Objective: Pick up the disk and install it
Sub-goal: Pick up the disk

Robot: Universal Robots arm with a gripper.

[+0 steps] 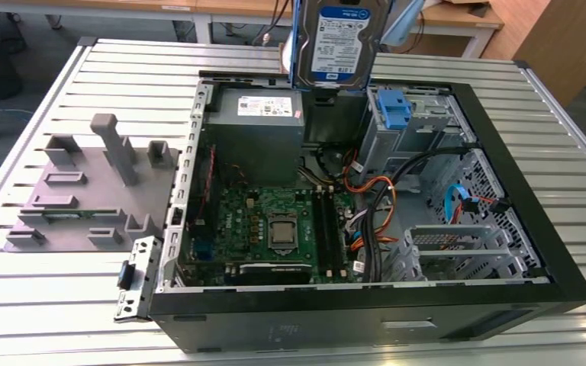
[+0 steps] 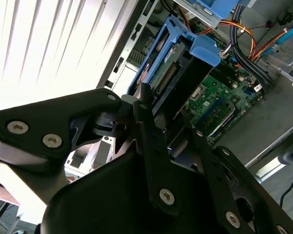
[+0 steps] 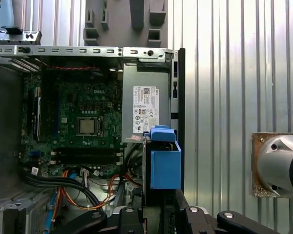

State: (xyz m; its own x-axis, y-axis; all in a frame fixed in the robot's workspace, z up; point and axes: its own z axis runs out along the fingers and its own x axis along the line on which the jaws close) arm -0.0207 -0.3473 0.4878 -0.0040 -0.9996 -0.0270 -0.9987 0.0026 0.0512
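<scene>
The disk (image 1: pixel 340 42) hangs upright over the back edge of the open computer case (image 1: pixel 522 198), its white label with the blue band facing the exterior camera. It is above the grey power supply (image 1: pixel 257 114) and the gap beside the drive cage (image 1: pixel 405 122). In the second wrist view my gripper (image 2: pixel 166 114) is shut on the disk (image 2: pixel 158 56), a black finger on each flat side. In the first wrist view the end of the disk's blue carrier (image 3: pixel 164 165) sticks out beyond the gripper (image 3: pixel 161 212), next to the power supply (image 3: pixel 146 109).
The motherboard (image 1: pixel 272 221) lies on the case floor, with orange and black cables (image 1: pixel 375 206) on the side toward the exterior view's right. A grey fixture block (image 1: pixel 89 183) lies on the slatted table (image 1: pixel 59 320) at the exterior view's left, and a metal flap attached to the case's edge is swung open over the table.
</scene>
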